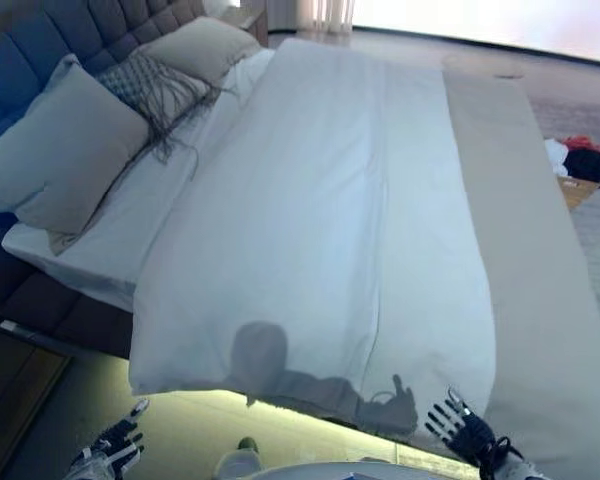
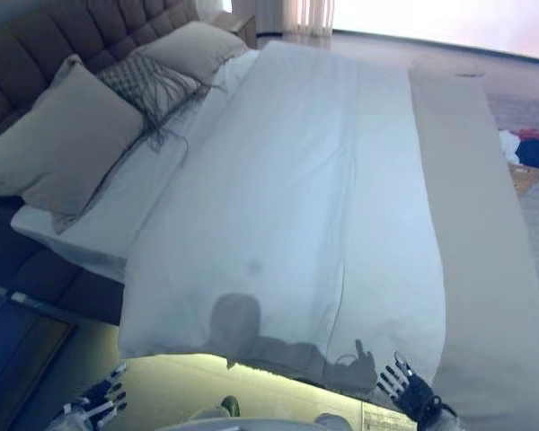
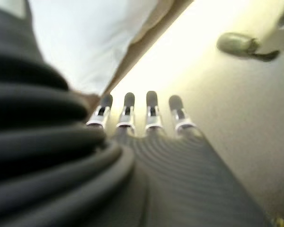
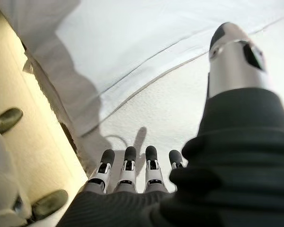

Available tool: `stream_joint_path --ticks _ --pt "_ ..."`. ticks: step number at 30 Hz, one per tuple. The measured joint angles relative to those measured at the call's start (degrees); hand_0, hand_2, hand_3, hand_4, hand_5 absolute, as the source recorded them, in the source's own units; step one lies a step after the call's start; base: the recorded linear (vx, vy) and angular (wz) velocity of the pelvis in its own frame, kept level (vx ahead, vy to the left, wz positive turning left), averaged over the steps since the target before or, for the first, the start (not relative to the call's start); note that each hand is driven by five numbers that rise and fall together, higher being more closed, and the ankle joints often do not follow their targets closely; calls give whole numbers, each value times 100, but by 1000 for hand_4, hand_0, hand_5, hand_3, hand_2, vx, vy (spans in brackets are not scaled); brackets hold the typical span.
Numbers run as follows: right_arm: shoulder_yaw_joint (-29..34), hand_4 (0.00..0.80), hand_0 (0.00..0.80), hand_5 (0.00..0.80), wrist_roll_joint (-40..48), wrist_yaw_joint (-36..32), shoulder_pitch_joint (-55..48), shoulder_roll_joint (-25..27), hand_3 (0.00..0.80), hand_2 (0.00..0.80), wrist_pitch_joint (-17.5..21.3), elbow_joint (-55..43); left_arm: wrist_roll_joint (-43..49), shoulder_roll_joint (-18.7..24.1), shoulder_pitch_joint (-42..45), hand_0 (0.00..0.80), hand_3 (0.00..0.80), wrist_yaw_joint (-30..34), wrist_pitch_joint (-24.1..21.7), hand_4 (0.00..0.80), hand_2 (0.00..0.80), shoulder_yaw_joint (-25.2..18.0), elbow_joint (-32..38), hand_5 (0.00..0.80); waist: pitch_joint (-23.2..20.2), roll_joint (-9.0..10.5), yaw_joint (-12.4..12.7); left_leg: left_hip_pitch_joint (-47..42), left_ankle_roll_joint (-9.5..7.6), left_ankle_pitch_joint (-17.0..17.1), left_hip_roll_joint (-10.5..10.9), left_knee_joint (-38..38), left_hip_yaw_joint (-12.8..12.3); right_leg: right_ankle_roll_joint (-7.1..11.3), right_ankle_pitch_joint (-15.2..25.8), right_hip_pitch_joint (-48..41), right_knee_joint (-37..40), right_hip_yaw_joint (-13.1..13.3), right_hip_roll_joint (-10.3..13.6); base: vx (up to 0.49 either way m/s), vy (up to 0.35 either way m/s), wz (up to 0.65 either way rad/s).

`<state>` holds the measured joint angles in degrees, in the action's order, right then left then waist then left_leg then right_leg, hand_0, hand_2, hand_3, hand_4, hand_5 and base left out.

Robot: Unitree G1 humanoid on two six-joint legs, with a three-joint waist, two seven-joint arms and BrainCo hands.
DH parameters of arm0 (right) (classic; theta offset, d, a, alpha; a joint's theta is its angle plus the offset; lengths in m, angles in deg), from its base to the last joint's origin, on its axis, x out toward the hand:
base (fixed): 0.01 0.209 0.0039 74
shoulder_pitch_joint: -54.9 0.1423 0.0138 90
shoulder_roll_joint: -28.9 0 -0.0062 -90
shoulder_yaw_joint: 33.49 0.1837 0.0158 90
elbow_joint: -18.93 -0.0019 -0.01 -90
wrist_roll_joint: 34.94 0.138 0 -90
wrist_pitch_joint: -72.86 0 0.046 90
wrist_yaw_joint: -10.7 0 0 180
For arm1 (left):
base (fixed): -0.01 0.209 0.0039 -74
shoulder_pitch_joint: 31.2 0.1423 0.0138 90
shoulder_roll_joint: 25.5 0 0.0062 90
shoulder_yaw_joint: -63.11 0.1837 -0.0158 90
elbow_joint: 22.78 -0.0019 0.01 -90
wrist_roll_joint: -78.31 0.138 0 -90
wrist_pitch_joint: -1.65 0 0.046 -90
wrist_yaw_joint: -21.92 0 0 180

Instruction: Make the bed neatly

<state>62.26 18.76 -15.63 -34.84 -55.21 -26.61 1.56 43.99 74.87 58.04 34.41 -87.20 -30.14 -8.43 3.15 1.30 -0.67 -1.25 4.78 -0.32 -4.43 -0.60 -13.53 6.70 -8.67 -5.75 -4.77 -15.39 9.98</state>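
Note:
A pale blue-white duvet (image 1: 320,220) lies flat over the bed, its near edge hanging over the bedside. A beige cover (image 1: 535,270) runs along the foot end at the right. Three pillows lean at the tufted headboard (image 1: 40,50): a grey one (image 1: 65,150), a patterned fringed one (image 1: 155,90), a beige one (image 1: 200,45). My left hand (image 1: 110,445) hangs open below the duvet's near left corner, holding nothing. My right hand (image 1: 465,432) is open by the near edge, fingers (image 4: 128,168) straight and just above the duvet hem (image 4: 146,71).
A basket (image 1: 580,170) with red, dark and white clothes stands on the floor beyond the foot of the bed. A lit strip of floor (image 1: 200,430) runs under the bed's near side. A dark nightstand (image 1: 10,375) is at the lower left.

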Motion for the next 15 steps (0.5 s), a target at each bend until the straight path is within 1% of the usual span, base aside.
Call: stream_joint_path --ticks 3,4,7,8,11,13,15 --pt "41 0 0 0 429 265 -153 -206 0 0 296 18 107 -327 99 0 0 -6 33 0 0 128 -21 0 -104 -76 -21 -235 4 26 21 221 -99 32 56 -133 171 73 3 75 -52 -18" --pt "89 0 0 0 554 370 -189 -260 0 0 356 54 105 -417 114 0 0 -3 48 0 0 206 -19 0 -117 -89 -29 -292 5 28 20 261 -177 39 79 -168 224 94 5 43 -40 -20" --pt "306 0 0 0 873 703 -245 -394 0 0 527 246 104 -646 159 0 0 -12 75 0 0 221 -32 0 -160 -95 -90 -423 6 42 56 385 -236 49 121 -222 308 192 -2 44 -44 -16" --pt "348 0 0 0 901 829 -211 -420 0 0 546 299 103 -691 161 0 0 -13 73 0 0 286 -40 0 -171 -85 -157 -426 2 44 65 396 -234 50 122 -224 310 193 0 53 -38 -7" --pt "371 0 0 0 1005 1069 -249 -486 0 0 611 435 102 -774 156 0 0 -14 73 0 0 436 -41 0 -184 -62 -176 -540 2 45 67 439 -299 53 124 -273 315 234 -1 55 -21 -11" --pt "350 0 0 0 1012 1100 -310 -566 0 0 658 440 97 -813 124 0 0 -5 66 0 0 448 -36 0 -184 -65 -191 -657 2 44 63 477 -326 58 127 -374 348 234 -2 49 -12 -10" --pt "332 0 0 0 1073 1132 -328 -609 0 0 684 440 93 -864 102 0 0 9 66 0 0 567 -35 0 -217 -101 -189 -712 5 46 60 519 -344 72 157 -418 398 241 -1 33 -9 -5"
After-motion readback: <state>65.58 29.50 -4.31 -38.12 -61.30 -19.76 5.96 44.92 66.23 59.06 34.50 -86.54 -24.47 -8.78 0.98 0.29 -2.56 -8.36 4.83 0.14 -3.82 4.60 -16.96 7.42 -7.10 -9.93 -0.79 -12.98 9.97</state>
